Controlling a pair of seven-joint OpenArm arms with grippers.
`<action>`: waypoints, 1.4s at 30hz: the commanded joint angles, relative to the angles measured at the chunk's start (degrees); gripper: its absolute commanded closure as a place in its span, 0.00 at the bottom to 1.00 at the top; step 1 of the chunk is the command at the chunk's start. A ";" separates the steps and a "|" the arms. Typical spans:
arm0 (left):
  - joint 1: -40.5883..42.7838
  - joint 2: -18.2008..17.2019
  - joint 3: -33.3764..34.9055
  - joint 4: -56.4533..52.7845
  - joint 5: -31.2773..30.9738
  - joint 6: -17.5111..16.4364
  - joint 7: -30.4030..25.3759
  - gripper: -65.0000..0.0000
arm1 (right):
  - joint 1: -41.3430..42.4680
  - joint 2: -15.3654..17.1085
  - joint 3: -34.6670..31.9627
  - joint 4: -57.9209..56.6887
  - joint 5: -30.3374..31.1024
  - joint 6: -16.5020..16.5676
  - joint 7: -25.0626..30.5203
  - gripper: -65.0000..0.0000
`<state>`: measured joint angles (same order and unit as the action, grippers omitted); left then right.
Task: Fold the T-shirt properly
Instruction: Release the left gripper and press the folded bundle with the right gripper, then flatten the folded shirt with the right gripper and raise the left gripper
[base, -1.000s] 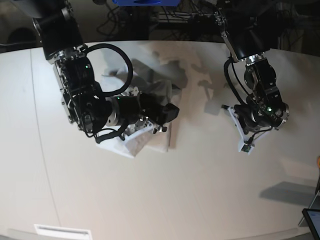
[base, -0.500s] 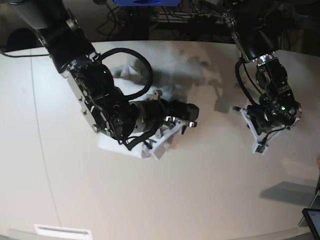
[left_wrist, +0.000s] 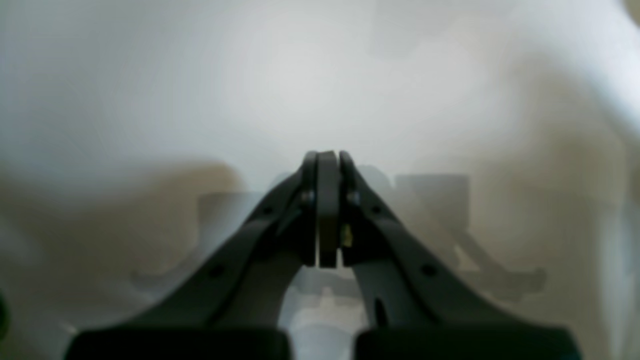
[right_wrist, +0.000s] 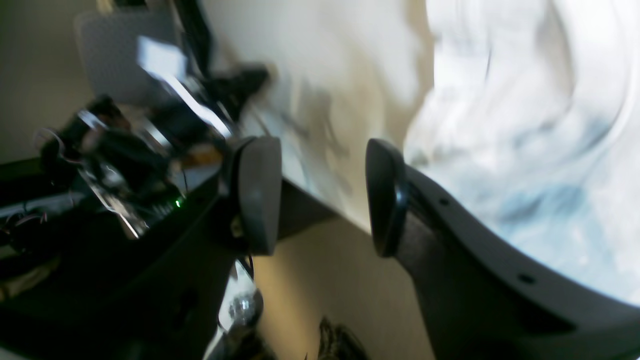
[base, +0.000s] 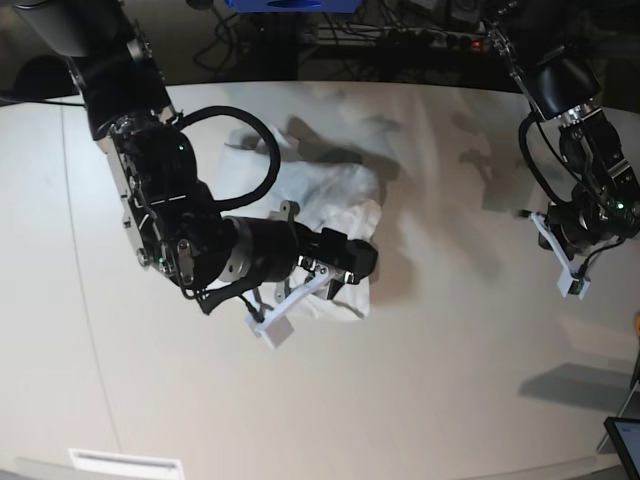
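a white shirt lies crumpled in a loose heap on a pale table, seen from above in the base view. the right gripper hangs over the right side of the heap, its black fingers pointing down and to the right, with the cloth bunched just behind and beside it. in the right wrist view the right gripper has its two dark pads spread apart with a clear gap between them and nothing in the gap; blurred white shirt folds fill the space beyond its right pad, and the table edge runs past behind the gap. the picture there is smeared, so whether a finger touches the cloth cannot be told.

the left gripper is well apart from the shirt, over bare table on the far side of the scene from the right arm. in the left wrist view the left gripper has its fingers pressed flat together, holding nothing, with only soft, blurred pale table and its own shadow below the tips.
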<state>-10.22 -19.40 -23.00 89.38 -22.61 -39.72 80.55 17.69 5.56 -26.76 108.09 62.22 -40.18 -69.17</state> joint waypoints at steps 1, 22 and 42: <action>-1.25 -1.04 -0.25 1.12 -0.47 -0.28 -0.55 1.00 | 1.96 0.64 0.70 0.87 0.60 0.18 0.90 0.59; 8.68 -3.68 -15.11 13.78 -0.55 -0.28 -0.55 1.00 | -12.11 2.13 20.04 -6.60 1.12 34.07 6.97 0.95; 12.55 -3.68 -17.65 13.43 -0.47 -0.28 -1.13 1.00 | -11.76 1.16 18.02 -27.35 0.60 43.92 11.10 0.94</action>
<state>2.87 -21.85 -40.40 102.00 -22.98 -39.75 80.12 5.04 6.76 -8.64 80.23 62.63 3.97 -57.91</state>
